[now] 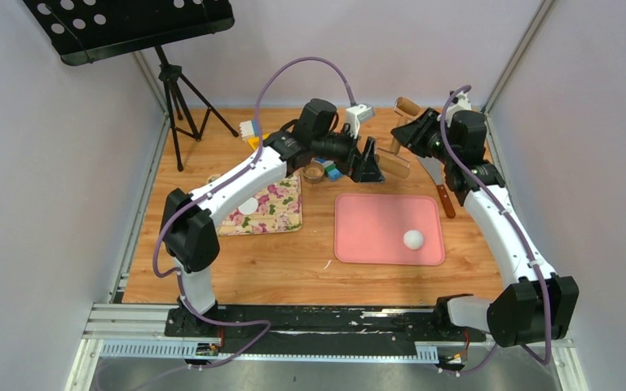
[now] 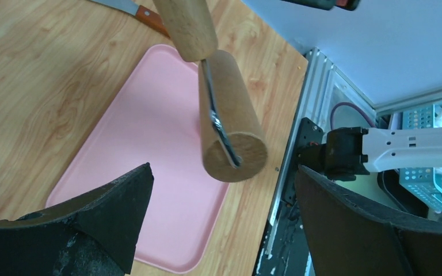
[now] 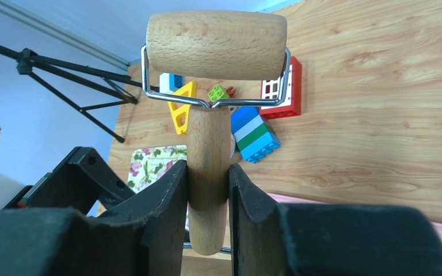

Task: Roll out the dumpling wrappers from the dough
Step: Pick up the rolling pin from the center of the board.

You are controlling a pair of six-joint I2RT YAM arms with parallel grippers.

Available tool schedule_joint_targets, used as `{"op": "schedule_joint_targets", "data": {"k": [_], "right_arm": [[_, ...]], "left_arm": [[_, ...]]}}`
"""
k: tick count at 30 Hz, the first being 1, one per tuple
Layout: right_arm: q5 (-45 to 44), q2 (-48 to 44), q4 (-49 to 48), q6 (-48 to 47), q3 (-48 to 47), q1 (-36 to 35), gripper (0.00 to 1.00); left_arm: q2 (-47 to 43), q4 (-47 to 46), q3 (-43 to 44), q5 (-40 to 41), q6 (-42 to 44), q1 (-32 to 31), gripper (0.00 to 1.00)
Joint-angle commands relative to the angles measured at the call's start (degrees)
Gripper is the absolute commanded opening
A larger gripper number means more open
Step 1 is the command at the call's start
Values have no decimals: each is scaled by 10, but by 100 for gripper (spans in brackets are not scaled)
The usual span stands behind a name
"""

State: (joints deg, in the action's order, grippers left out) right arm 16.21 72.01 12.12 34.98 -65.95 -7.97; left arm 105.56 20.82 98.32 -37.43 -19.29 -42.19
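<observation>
Fingers (image 3: pixel 164 213) of right gripper (image 3: pixel 207 169) hide part of the roller handle (image 3: pixel 207 138)

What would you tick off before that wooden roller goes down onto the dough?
1. Roller firmly held: ok, the right gripper is shut on its handle.
2. Left gripper free: ok, open and holding nothing.
3. Left gripper clear of the roller: cannot tell, they are close.
4. Dough ball on the pink mat: ok, near its right front corner.
5. Roller over the ball: not ok, it hangs in the air away from it.
</observation>
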Motion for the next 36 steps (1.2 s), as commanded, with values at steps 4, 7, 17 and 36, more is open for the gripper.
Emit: {"op": "schedule_joint_targets", "data": {"k": [4,7,17,36], "right_arm": [[-17,-8,-24,2,-16,-6,0],[-19,-9,-24,9,-12,-13,0],[-9,-12,-25,20,-7,-19,0],[30,-35,11,-30,-16,-12,40]], "left_arm": [[-4,-20,35,-12,-16,-4,100],[8,-18,46,-10,-21,-5,100],[44,-2,86,-15,-17,-22,80],[30,62,98,18,82,-21,0]]}}
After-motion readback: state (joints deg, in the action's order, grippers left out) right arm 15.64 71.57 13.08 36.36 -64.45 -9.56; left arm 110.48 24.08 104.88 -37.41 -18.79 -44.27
